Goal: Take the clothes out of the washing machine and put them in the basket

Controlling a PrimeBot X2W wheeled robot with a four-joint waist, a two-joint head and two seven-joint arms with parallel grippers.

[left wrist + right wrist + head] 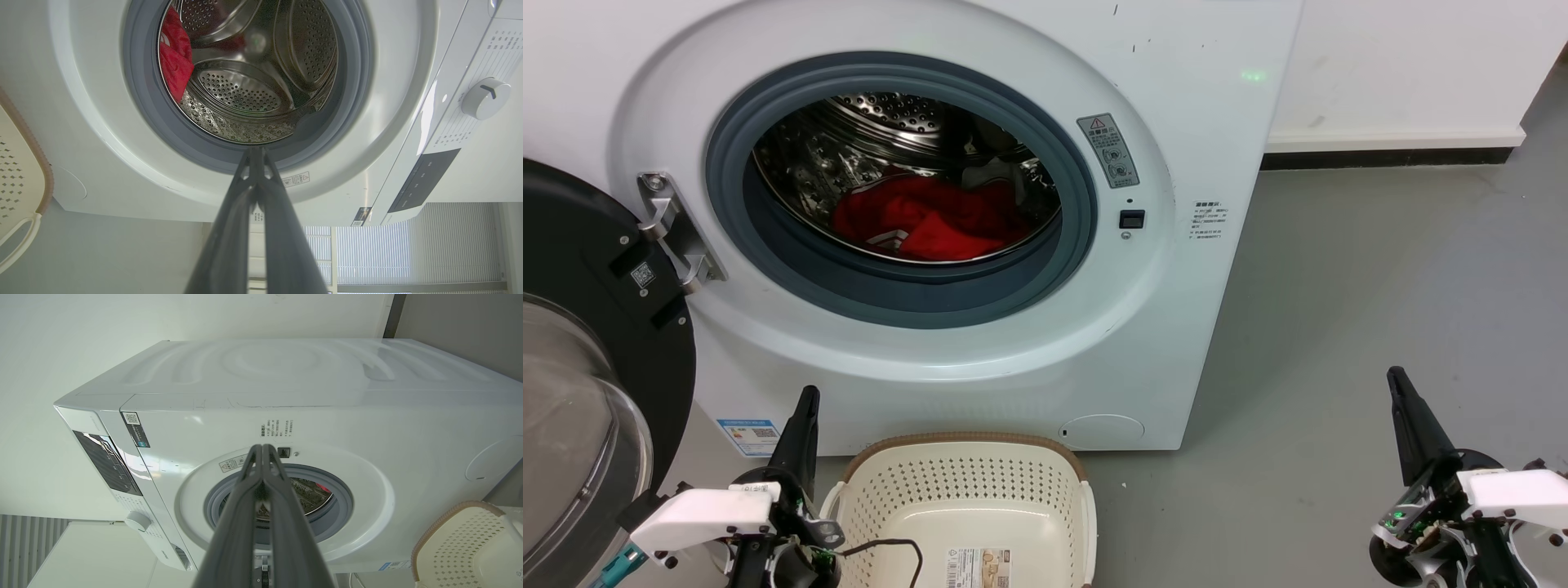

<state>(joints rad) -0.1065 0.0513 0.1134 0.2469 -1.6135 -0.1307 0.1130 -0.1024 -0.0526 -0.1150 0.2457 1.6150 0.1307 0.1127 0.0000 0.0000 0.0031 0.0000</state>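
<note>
**Clothes in drum, basket empty, both claws closed on nothing**

The bright red soft fabric clothes [931, 224] lie heaped on the floor of the shiny perforated steel drum [882, 110], behind the grey rubber lip [915, 294] of the big white front-loading washing machine [1013, 384].

The heap's long axis runs side to side across the drum. It's limp and creased, so I'd expect it to bunch when pinched.

Your left gripper [807, 400] is the nearer one. It sits low, just beside the cream perforated plastic basket [968, 441] with the brown rim, and the clothes are above it, ahead and a little to its right.

The right gripper [1396, 382] is well apart, over the grey floor.

On both grippers the fingers are pressed together, so you'd have to open before reaching in.

The black-framed glass door [572, 269] hangs open on the left, so watch it on the way up.
</note>
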